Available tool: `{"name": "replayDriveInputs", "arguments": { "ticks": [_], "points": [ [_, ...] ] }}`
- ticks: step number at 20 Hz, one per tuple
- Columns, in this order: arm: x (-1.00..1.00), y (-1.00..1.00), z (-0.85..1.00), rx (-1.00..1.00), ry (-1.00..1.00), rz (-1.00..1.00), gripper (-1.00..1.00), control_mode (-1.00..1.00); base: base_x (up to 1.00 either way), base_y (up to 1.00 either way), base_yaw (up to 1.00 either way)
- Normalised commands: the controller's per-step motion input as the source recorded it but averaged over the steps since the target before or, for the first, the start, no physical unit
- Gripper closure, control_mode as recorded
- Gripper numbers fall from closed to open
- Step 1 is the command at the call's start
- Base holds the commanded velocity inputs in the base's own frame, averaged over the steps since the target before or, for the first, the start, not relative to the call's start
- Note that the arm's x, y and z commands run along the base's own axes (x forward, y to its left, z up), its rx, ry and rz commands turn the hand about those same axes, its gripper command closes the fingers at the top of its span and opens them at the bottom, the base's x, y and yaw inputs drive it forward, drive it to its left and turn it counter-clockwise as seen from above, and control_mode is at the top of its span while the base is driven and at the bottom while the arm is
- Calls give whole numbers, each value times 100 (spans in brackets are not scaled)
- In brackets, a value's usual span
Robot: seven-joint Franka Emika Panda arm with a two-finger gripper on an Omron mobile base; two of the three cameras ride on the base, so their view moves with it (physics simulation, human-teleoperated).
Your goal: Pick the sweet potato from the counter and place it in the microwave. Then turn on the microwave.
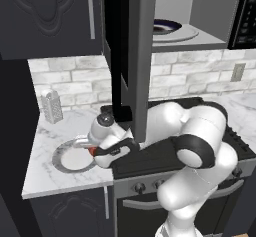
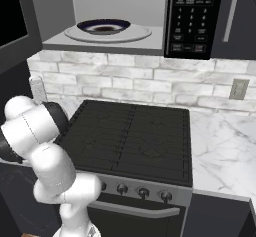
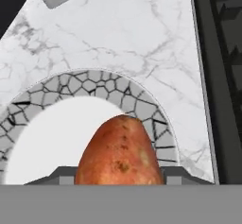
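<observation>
The sweet potato (image 3: 120, 152), an orange-red oval, sits between my gripper's (image 3: 120, 176) two dark fingertips, which are shut on its sides. It lies over the right part of a round plate (image 3: 85, 81) with a grey mosaic rim, on the white marble counter (image 3: 127, 29). In the left base view the gripper (image 1: 94, 151) is low over that plate (image 1: 60, 160) at the counter's (image 1: 45, 141) front, with the sweet potato (image 1: 92, 151) showing as a red spot at its tip. The microwave (image 2: 115, 6) hangs above with its door (image 1: 130, 46) swung open.
A metal box grater stands at the back of the counter. The black stovetop (image 2: 130, 136) lies right of the plate. Inside the microwave rests a round plate with a dark-rimmed bowl (image 2: 104, 27); the button panel (image 2: 192, 16) is to its right. The open door hangs just above the arm.
</observation>
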Motion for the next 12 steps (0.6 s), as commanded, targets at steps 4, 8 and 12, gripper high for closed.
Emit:
{"name": "replayDriveInputs", "arguments": {
  "ticks": [4,8,12],
  "points": [
    [0,-39,100,11,1,-1,100,-100,0,0,0],
    [0,-37,99,6,0,-2,100,-100,0,0,0],
    [-4,-47,90,0,0,-4,100,-100,0,0,0]
  ]
}}
